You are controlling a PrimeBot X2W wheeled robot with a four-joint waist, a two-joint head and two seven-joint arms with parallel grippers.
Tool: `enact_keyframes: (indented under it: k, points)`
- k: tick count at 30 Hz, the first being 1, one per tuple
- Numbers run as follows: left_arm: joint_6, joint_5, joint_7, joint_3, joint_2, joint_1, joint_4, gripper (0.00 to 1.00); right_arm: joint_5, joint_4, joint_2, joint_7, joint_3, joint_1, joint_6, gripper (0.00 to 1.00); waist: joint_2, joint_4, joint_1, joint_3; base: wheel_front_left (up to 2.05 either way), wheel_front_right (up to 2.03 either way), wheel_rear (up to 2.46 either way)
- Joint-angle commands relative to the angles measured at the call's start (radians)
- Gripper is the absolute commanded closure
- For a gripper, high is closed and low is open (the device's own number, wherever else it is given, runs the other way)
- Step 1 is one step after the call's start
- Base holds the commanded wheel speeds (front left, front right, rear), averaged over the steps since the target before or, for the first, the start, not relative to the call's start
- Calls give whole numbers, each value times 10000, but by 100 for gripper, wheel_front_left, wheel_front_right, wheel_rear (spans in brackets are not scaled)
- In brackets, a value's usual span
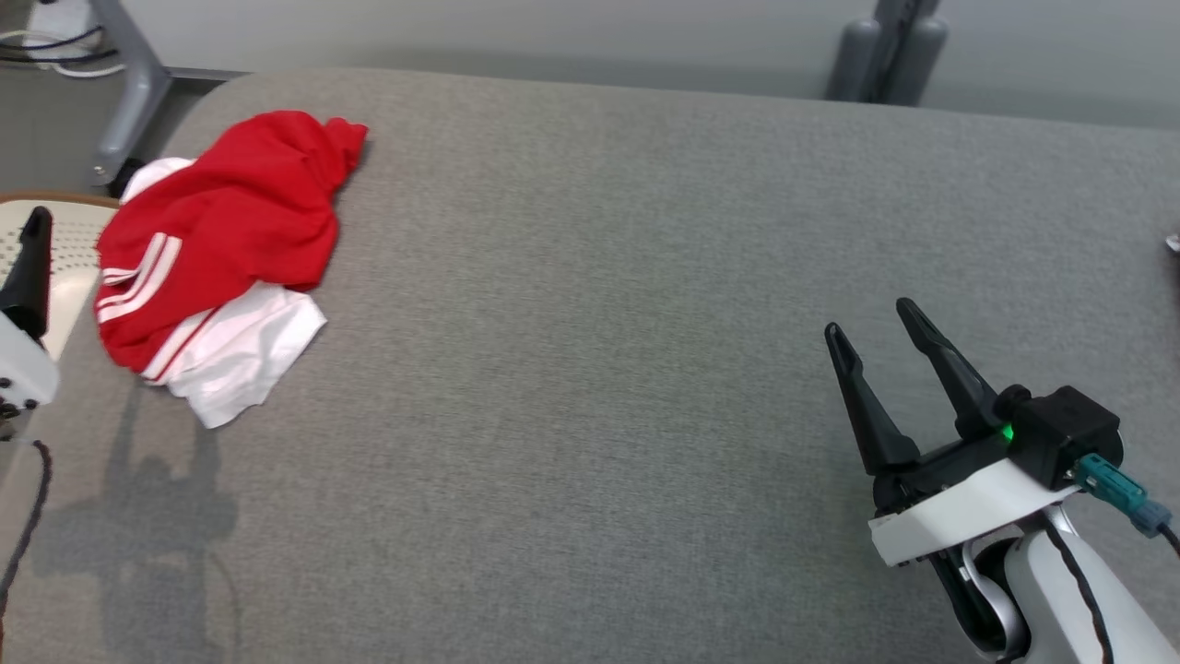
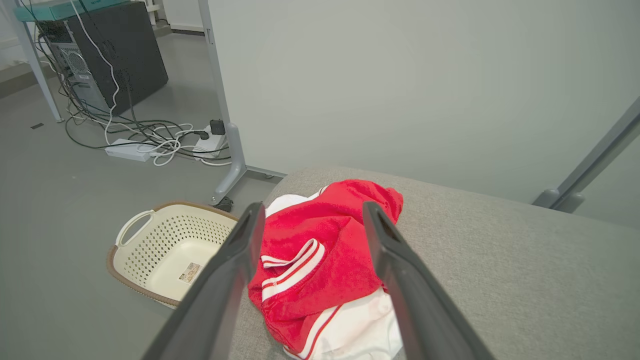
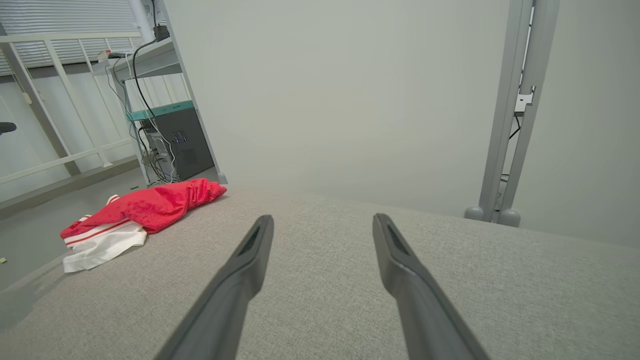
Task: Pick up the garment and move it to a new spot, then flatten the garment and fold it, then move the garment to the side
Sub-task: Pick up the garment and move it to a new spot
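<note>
The garment point(image 1: 217, 240) is a crumpled red and white piece with white stripes, lying near the far left edge of the grey padded table point(image 1: 599, 387). My left gripper point(image 2: 314, 207) hovers open just short of the garment point(image 2: 325, 250), whose red bulk shows between the two fingers. In the head view one of its dark fingers point(image 1: 32, 263) stands at the left edge, beside the cloth. My right gripper point(image 1: 871, 321) rests open and empty at the lower right, far from the garment point(image 3: 150, 207); its fingers point(image 3: 250, 250) point across bare grey fabric.
A cream perforated basket point(image 2: 127, 227) with a brown rim sits on the floor beside the table's left end, its rim point(image 1: 55, 196) also in the head view. A computer tower point(image 2: 110, 45) and tangled cables point(image 2: 160, 145) lie beyond. Metal frame posts point(image 3: 520, 110) stand behind the table.
</note>
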Motion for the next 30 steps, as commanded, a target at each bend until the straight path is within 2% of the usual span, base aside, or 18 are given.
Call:
enact_keyframes:
  k: [1, 5, 14, 17, 24, 26, 27, 28, 29, 30]
  points:
    - [-40, -42, 58, 29, 81, -221, 196, 0, -32, -71, -35, -17, -24, -157, 4, 0, 0, -743, 0, 673, 0, 0, 0]
    - [-110, -374, 390, 292, 613, -888, 1447, 0, -42, -175, -63, -30, -13, -350, 4, 0, 0, -1328, 0, 1091, 0, 0, 0]
    - [-274, -962, 845, 400, 1230, -2065, 4304, 0, -48, -371, -55, -126, -5, -734, 2, 0, 0, -2193, 0, 1933, 0, 0, 0]
    - [-302, -1018, 807, 371, 1318, -2337, 5018, 0, -72, -429, -50, -136, -44, -833, 2, 0, 0, -2373, 0, 2239, 0, 0, 0]
    - [-364, -1179, 1796, -21, 1308, -2832, 6356, 0, -128, -520, -89, -187, -129, -906, 2, 0, 0, -2473, 0, 2533, 0, 0, 0]
    - [-362, -1188, 1753, -116, 1299, -2876, 6498, 0, -135, -476, -56, -183, -145, -904, 2, 0, 0, -2465, 0, 2512, 0, 0, 0]
    - [-369, -1204, 1689, -160, 1311, -2924, 6552, 16, -139, -444, -35, -187, -146, -908, 2, 0, 0, -2456, 0, 2492, 0, 0, 0]
    - [-374, -1217, 1632, -210, 1308, -2960, 6599, 67, -142, -414, -21, -191, -135, -913, 2, 0, 0, -2446, 0, 2466, 0, 0, 0]
    - [-368, -1261, 1544, -249, 1299, -2988, 6616, 100, -136, -386, -9, -193, -123, -920, 2, 0, 0, -2433, 0, 2435, 0, 0, 0]
    - [-362, -1301, 1502, -302, 1292, -3009, 6610, 100, -131, -359, 3, -196, -104, -932, 2, 0, 0, -2422, 0, 2402, 0, 0, 0]
